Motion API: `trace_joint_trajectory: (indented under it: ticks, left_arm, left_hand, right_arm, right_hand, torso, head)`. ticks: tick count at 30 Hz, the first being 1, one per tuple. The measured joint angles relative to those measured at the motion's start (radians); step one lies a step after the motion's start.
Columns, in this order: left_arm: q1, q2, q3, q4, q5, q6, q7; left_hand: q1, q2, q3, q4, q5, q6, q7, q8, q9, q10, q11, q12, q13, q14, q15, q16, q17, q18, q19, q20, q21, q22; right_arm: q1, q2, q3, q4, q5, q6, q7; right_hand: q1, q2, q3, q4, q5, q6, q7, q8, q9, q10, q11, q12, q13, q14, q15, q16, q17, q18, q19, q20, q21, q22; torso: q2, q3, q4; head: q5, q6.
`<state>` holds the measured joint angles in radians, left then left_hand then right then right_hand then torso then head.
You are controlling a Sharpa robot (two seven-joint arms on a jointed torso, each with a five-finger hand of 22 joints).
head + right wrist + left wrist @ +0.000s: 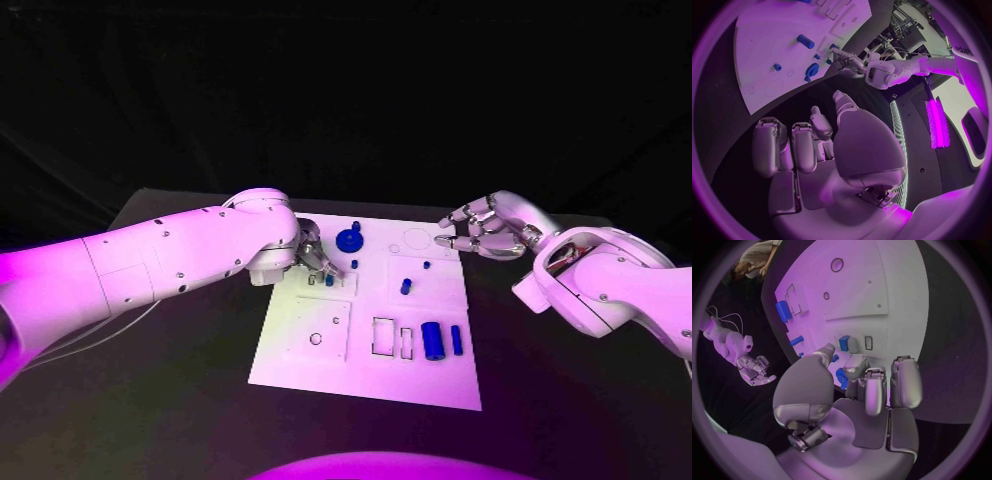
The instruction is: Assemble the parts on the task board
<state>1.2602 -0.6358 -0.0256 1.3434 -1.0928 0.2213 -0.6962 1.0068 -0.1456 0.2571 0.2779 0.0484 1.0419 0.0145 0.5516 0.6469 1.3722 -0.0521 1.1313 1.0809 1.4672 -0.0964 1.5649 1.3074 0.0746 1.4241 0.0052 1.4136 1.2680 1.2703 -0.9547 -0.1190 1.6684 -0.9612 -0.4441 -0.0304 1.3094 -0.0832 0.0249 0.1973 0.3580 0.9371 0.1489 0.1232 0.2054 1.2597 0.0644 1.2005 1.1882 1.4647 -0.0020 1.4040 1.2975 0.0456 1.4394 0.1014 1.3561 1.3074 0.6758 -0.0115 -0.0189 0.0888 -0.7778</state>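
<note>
- At the picture's left, the left hand (pixel 315 262) reaches over the far-left part of the task board (pixel 361 370) on the black bench (pixel 144 400); its fingertips (pixel 856 365) are lowered around a small blue part (pixel 844 343) standing in the board; whether they actually grip it, I cannot tell.
- Just beside that hand, a round blue part (pixel 349 240) sits near the board's far edge; small blue pegs (pixel 407 286) stand mid-board.
- Nearer the robot, a blue cylinder (pixel 433 341) and a slimmer blue bar (pixel 457 339) lie side by side beside rectangular cut-outs.
- Off the board's far-right corner, the right hand (pixel 483 230) hovers with fingers loosely curled, holding nothing.
</note>
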Motion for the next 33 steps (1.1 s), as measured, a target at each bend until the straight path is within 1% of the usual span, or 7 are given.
trace_joint_trajectory:
  ticks: [2, 6, 12, 15, 19, 26, 33]
  left_arm:
    - [0.0, -0.006, 0.01, 0.007, 0.0, -0.003, 0.001]
    - [0.004, -0.028, 0.033, 0.026, 0.0, -0.006, 0.002]
    - [0.054, -0.049, 0.049, 0.008, 0.001, -0.003, 0.003]
    - [0.072, -0.042, 0.051, -0.034, 0.001, -0.005, 0.006]
    - [0.083, -0.02, 0.051, -0.094, 0.001, -0.018, 0.012]
    - [0.088, 0.028, 0.05, -0.179, -0.004, -0.028, 0.025]
    - [0.084, 0.074, 0.035, -0.252, -0.017, -0.02, 0.038]
  left_hand:
    - [0.008, 0.007, -0.011, 0.0, 0.0, 0.0, 0.0, 0.0, 0.0, 0.0, 0.0, -0.001, -0.005, 0.0, 0.0, 0.0, 0.0, 0.0, 0.0, 0.0, 0.0, -0.001]
    - [0.029, 0.002, -0.035, 0.001, 0.0, -0.007, 0.005, 0.0, 0.0, -0.009, 0.004, -0.023, -0.025, 0.0, 0.0, 0.0, 0.0, 0.0, 0.0, 0.0, 0.0, -0.005]
    - [0.063, 0.013, -0.073, 0.009, 0.0, -0.037, 0.014, -0.006, -0.002, -0.053, 0.013, -0.089, -0.094, 0.0, 0.0, 0.0, 0.0, 0.001, -0.007, 0.001, -0.016, -0.034]
    - [0.081, 0.023, -0.078, 0.009, 0.0, -0.043, 0.021, -0.012, -0.008, -0.069, 0.019, -0.113, -0.12, 0.0, 0.0, 0.0, 0.0, 0.002, -0.015, 0.004, -0.028, -0.053]
    - [0.088, 0.03, -0.091, 0.011, 0.0, -0.067, 0.034, -0.033, -0.02, -0.075, 0.025, -0.119, -0.131, -0.001, 0.006, 0.0, 0.0, 0.002, -0.018, 0.007, -0.028, -0.056]
    - [0.098, 0.019, -0.113, 0.011, 0.0, -0.079, 0.039, -0.049, -0.034, -0.081, 0.03, -0.123, -0.138, -0.003, 0.011, 0.0, 0.001, 0.002, -0.018, 0.007, -0.028, -0.056]
    - [0.107, 0.017, -0.125, 0.012, 0.0, -0.086, 0.046, -0.065, -0.048, -0.086, 0.036, -0.124, -0.144, 0.0, 0.014, 0.0, 0.001, 0.002, -0.022, 0.011, -0.031, -0.059]
  right_arm:
    - [0.0, 0.0, 0.0, -0.001, 0.0, 0.0, 0.0]
    - [0.0, 0.0, 0.0, -0.003, 0.0, 0.0, 0.0]
    - [0.0, -0.002, 0.0, -0.005, 0.0, 0.0, 0.0]
    - [0.0, -0.002, 0.0, -0.006, 0.0, 0.0, 0.0]
    - [0.0, 0.0, 0.0, -0.007, 0.0, 0.0, 0.0]
    - [0.0, 0.003, 0.0, -0.009, 0.0, 0.0, 0.0]
    - [-0.002, 0.007, 0.0, -0.011, 0.0, 0.0, 0.0]
  right_hand:
    - [0.0, 0.0, 0.0, 0.0, 0.0, 0.0, 0.0, 0.0, 0.0, 0.0, 0.0, 0.0, 0.0, 0.0, 0.0, 0.0, 0.0, 0.0, 0.0, 0.0, 0.0, 0.0]
    - [0.0, 0.0, 0.0, 0.0, 0.0, 0.0, 0.0, 0.0, 0.0, 0.0, 0.0, 0.0, 0.0, 0.0, 0.0, 0.0, 0.0, 0.0, 0.0, 0.0, 0.0, 0.0]
    - [0.0, 0.0, 0.0, 0.0, 0.0, 0.0, 0.0, 0.0, 0.0, 0.0, 0.0, 0.0, 0.0, 0.0, 0.0, 0.0, 0.0, 0.0, 0.0, 0.0, 0.0, 0.0]
    - [0.0, 0.0, 0.0, 0.0, 0.0, 0.0, 0.0, 0.0, 0.0, 0.0, 0.0, 0.0, 0.0, 0.0, 0.0, 0.0, 0.0, 0.0, 0.0, 0.0, 0.0, 0.001]
    - [0.0, 0.0, 0.0, 0.0, 0.0, 0.0, 0.0, 0.0, 0.0, 0.0, 0.0, 0.0, 0.0, 0.0, 0.0, 0.0, 0.0, 0.0, 0.0, 0.0, 0.0, 0.001]
    - [0.0, 0.0, 0.0, 0.0, 0.0, 0.0, 0.0, 0.0, 0.0, 0.0, 0.0, 0.0, 0.0, 0.0, 0.0, 0.0, 0.0, 0.0, 0.0, 0.0, 0.0, 0.001]
    - [0.0, 0.0, 0.0, 0.0, 0.0, 0.0, 0.0, 0.0, 0.0, 0.0, 0.0, 0.0, 0.0, 0.0, 0.0, 0.0, 0.0, 0.0, 0.0, 0.0, 0.0, 0.0]
  torso:
    - [0.0, 0.0, 0.0]
    - [-0.001, 0.0002, 0.0]
    - [-0.001, 0.0008, 0.0007]
    - [-0.001, 0.0008, 0.0011]
    - [0.0, 0.0002, 0.0007]
    - [0.001, -0.0004, -0.0007]
    - [0.003, -0.0016, -0.0019]
  head:
    - [0.0, 0.002]
    - [-0.001, 0.005]
    - [-0.002, 0.01]
    - [0.0, 0.014]
    - [0.005, 0.019]
    - [0.008, 0.023]
    - [0.015, 0.023]
